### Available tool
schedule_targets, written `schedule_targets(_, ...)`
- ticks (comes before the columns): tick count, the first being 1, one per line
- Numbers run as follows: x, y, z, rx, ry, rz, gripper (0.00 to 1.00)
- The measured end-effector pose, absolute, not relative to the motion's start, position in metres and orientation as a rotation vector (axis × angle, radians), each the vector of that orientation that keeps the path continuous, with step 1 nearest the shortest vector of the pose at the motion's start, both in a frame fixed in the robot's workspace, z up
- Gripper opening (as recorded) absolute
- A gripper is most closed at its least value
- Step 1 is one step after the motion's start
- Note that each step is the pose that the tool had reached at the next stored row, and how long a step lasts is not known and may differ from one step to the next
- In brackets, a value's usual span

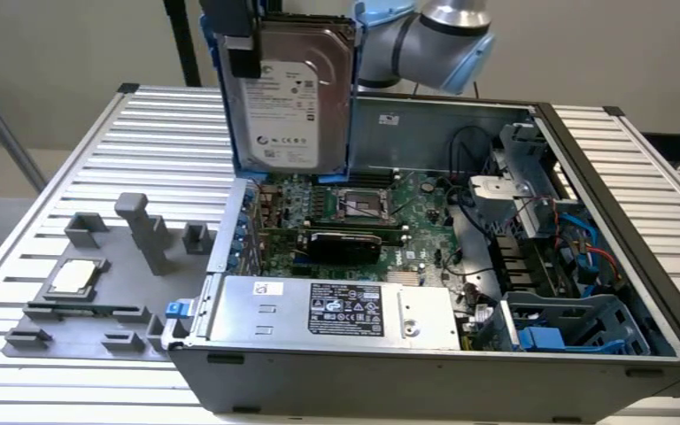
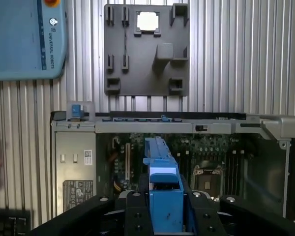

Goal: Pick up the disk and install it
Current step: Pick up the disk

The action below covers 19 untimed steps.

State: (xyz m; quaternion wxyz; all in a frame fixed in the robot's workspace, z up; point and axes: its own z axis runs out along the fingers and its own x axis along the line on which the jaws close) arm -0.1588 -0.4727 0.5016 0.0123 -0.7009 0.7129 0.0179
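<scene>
Exterior view: disk in the air, install not yet done

Starting outside the computer case, on the exterior view's left: a grey fixture tray lies just beside the case on the table, with a small square silver chip seated in it.

Moving right, here's the action. The disk hangs upright above the case, over its wall on the exterior view's left. Its label faces the camera, its blue frame runs along its edge, and it is clear of everything inside. The wrist view looks straight down that frame. There the black fingers of the gripper press in from both sides, clamped on the disk. So by my reading the pick-up is done. The install is what's left: the disk sits in no bay and touches no part of the case.

Further right, inside the case, the motherboard lies exposed. The silver power supply sits by the wall nearest the camera, and a blue-grey drive cage fills the case's corner on the exterior view's right. The arm bends in above the case's far wall.

The surface is a ribbed aluminium table, and the case takes up much of it. As for the room, there's a plain pale wall behind the case with a dark pole in front of it. The wrist view catches a blue teach pendant near the case, beside the tray.
</scene>
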Motion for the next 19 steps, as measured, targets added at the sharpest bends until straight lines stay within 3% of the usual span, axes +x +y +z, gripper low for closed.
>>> schedule_targets(19,-0.079,-0.508,0.502,-2.178,2.216,0.070,0.00)
